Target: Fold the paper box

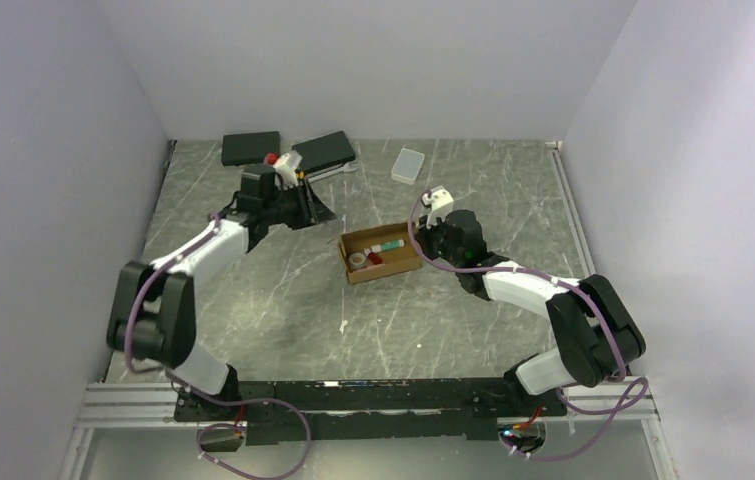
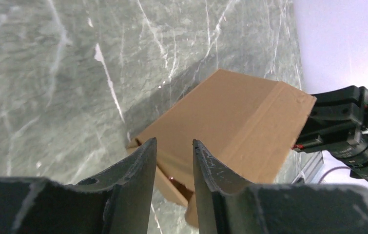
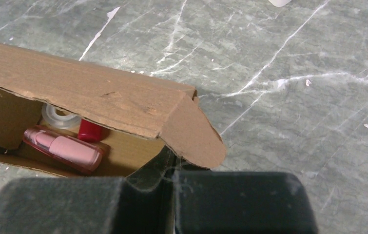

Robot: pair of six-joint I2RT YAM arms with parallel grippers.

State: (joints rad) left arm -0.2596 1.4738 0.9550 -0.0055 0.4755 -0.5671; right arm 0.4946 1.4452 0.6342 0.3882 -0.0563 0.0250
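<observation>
The paper box (image 1: 383,253) is a brown cardboard mailer standing open in the middle of the table, with small items inside. In the right wrist view its lid flap (image 3: 99,97) leans over the inside, ending in a rounded tab. My right gripper (image 1: 421,243) is at the box's right end. In its own view the right gripper (image 3: 172,168) is shut on the end wall's edge. My left gripper (image 1: 315,210) is partly open and empty, just to the left and behind the box. In the left wrist view the left gripper (image 2: 174,144) looks across at the box's outer side (image 2: 230,122).
Inside the box lie a pink tube (image 3: 65,148), a red cap (image 3: 90,130) and a clear tape roll (image 3: 57,116). Two flat black boxes (image 1: 251,148) (image 1: 325,150) and a translucent white case (image 1: 408,165) lie at the back. White walls enclose the table.
</observation>
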